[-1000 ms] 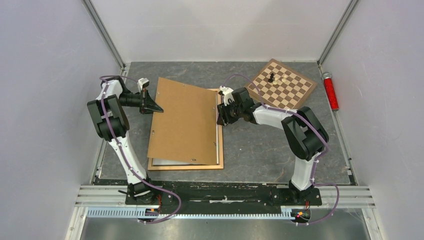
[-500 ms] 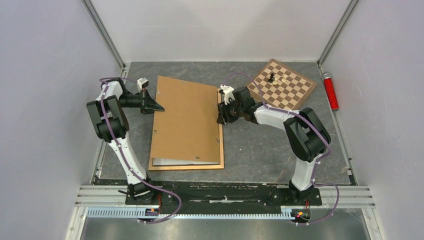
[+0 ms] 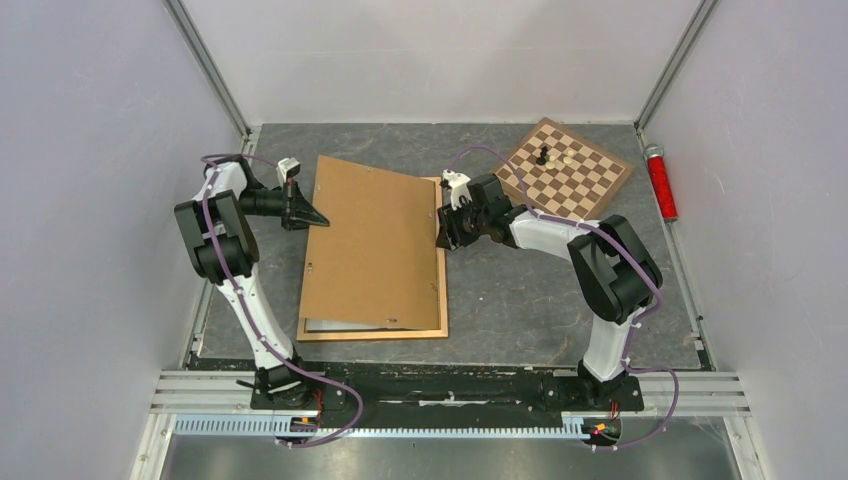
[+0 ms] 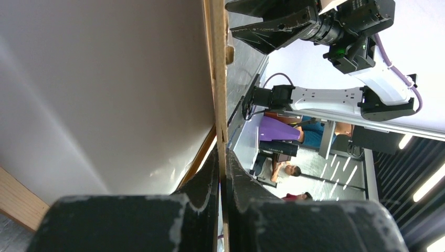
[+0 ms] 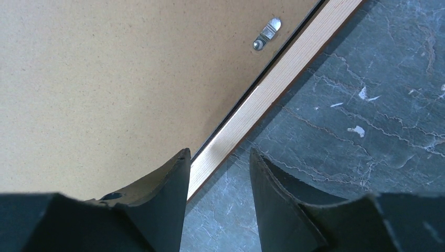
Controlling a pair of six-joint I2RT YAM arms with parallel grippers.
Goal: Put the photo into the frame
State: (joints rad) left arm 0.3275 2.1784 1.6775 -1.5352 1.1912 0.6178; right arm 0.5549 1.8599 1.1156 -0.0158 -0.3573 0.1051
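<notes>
Change: the board (image 3: 375, 245) had swung slightly since a second before, its near-left corner closer in over the frame (image 3: 400, 333); the arms barely shifted.
Left gripper (image 4: 221, 157): pinched tight on the board's left edge, that side held raised.
Right gripper (image 5: 218, 157): jaws spread either side of the frame's right rail; contact unclear.
Hidden: the photo (image 3: 340, 324) was mostly covered by the board, printed side unseen.
Photo: white back up, lying inside the frame, a white strip showing at the near edge.
Frame: thin pale wood, flat on the table (image 3: 540, 300).
</notes>
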